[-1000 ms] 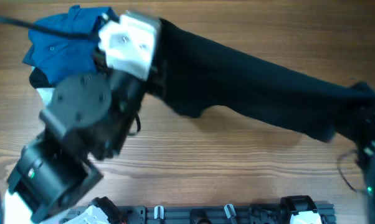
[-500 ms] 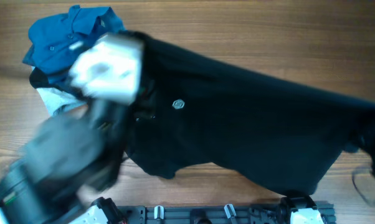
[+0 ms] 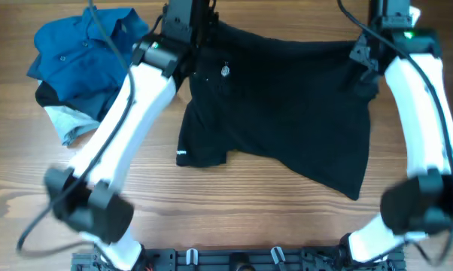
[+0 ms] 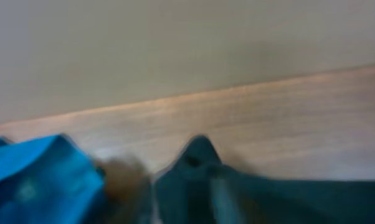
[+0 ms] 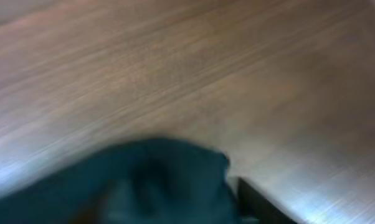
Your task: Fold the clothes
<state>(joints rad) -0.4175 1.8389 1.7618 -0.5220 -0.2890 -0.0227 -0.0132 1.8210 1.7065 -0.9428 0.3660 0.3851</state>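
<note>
shirt spot: black shirt (image 3: 279, 113) lies spread on the table (image 3: 234, 218), just beside the blue polo (image 3: 76, 53) on its right-arm side; the near hem is rumpled.
handling: probably light, limp and not fragile; likely to sag, bunch and drag on the wood.
hold points: best pinched at two edge corners or the shoulders, never mid-panel.
left gripper (image 3: 189, 19): over the shirt corner nearest the blue polo; can't tell whether it's released or grasping.
right gripper (image 3: 384, 11): over the corner farthest from the blue polo; grip also unreadable.
hidden: both wrist views are smeared and the fingers unclear; collar and buttons aren't readable; pale grey garment (image 3: 68, 124) is tucked against the blue polo.
</note>
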